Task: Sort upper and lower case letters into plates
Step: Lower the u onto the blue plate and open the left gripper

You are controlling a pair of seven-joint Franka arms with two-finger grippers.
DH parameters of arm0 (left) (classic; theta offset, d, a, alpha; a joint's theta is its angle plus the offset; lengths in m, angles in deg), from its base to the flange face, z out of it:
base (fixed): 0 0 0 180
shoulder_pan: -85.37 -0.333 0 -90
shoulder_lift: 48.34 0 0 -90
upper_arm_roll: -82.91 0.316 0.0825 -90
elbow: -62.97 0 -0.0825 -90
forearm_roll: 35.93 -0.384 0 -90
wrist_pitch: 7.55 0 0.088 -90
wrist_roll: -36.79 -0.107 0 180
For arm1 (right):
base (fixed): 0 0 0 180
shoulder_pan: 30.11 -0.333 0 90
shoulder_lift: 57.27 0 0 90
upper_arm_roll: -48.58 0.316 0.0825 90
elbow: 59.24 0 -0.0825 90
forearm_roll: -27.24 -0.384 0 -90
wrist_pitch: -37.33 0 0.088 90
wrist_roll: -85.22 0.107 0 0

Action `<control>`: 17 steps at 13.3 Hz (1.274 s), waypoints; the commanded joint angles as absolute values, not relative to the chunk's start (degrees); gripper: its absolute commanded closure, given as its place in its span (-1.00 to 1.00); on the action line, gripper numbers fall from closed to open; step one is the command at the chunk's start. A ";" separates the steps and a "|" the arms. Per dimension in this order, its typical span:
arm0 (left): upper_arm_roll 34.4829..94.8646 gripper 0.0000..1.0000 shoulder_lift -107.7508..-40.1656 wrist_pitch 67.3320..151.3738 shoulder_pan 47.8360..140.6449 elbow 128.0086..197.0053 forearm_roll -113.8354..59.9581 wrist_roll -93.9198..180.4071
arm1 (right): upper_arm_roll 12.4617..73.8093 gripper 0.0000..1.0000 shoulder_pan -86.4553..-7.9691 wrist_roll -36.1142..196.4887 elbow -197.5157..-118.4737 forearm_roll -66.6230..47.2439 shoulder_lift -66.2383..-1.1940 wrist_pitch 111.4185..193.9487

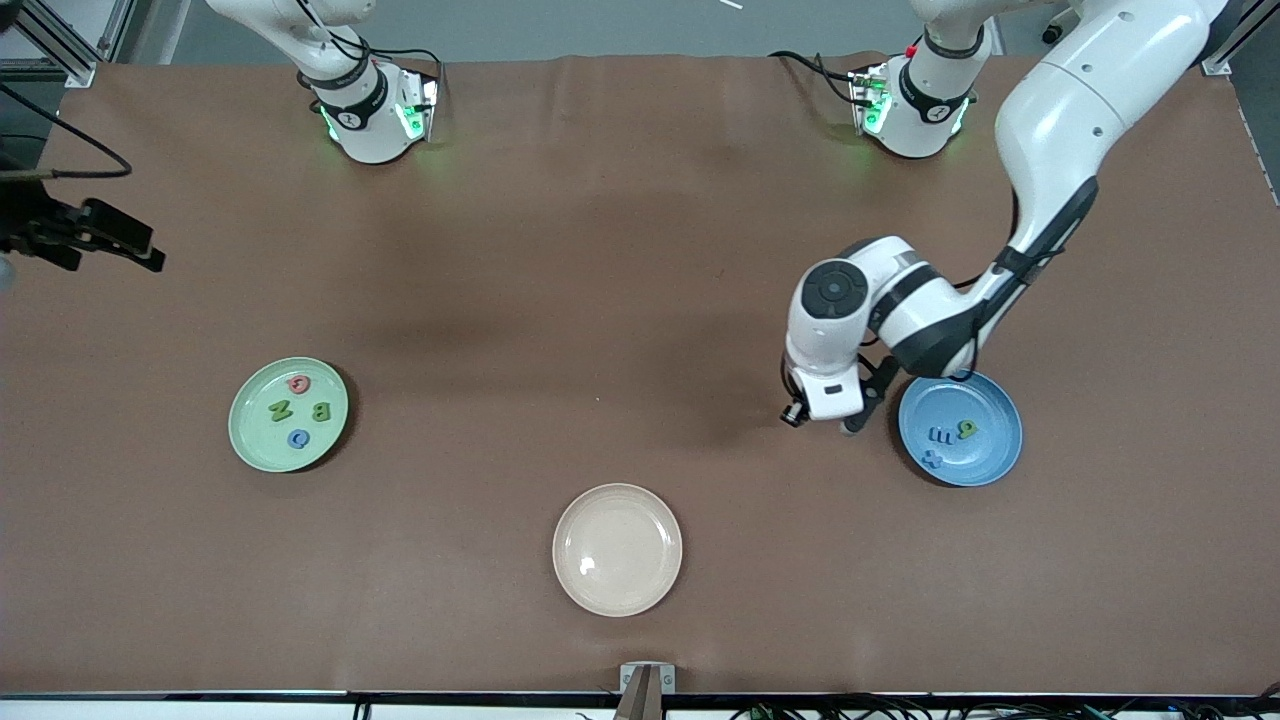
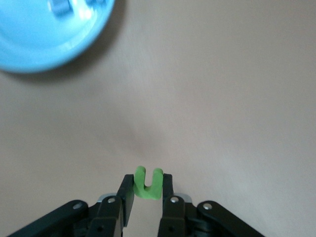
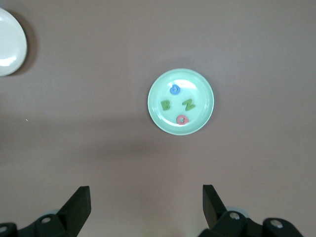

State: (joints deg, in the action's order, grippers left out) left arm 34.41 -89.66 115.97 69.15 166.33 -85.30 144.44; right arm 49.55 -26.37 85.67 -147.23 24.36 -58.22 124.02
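Left wrist view: left gripper (image 2: pixel 147 193) pinching green letter (image 2: pixel 148 183) (upright).

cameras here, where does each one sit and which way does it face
Front view: high across the table, facing both arm bases; shows three plates and the left claw beside the blue plate.
Left wrist view: on the left arm, looking down at the bare table; its claw pinches a green letter, blue plate at the edge.
Right wrist view: on the right arm, high over the green plate; its open claw shows.
Shared: front and right wrist both show the green plate and the cream plate.
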 commanded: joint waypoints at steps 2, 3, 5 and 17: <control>33.17 1.00 -88.33 109.98 65.51 162.65 -82.26 132.80 | 49.82 -1.00 -25.90 86.45 -143.52 25.31 -56.48 123.46; 33.17 1.00 -88.33 109.35 64.55 162.03 -81.81 129.72 | 49.82 -1.00 -25.81 86.54 -143.52 25.40 -56.48 123.55; 33.17 0.99 -88.33 109.17 62.00 161.50 -81.81 125.93 | 49.64 -1.00 -25.20 86.10 -143.35 25.40 -56.30 123.72; 33.43 0.98 -88.94 107.85 51.89 163.77 -81.72 107.46 | 49.55 -1.00 -25.02 86.36 -141.50 26.10 -55.33 124.25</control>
State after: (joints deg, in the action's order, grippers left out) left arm 33.71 -89.44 108.39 53.09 162.02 -82.81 109.28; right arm 49.00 -25.87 85.74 -142.73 25.28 -55.71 125.07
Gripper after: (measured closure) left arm 0.727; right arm 0.000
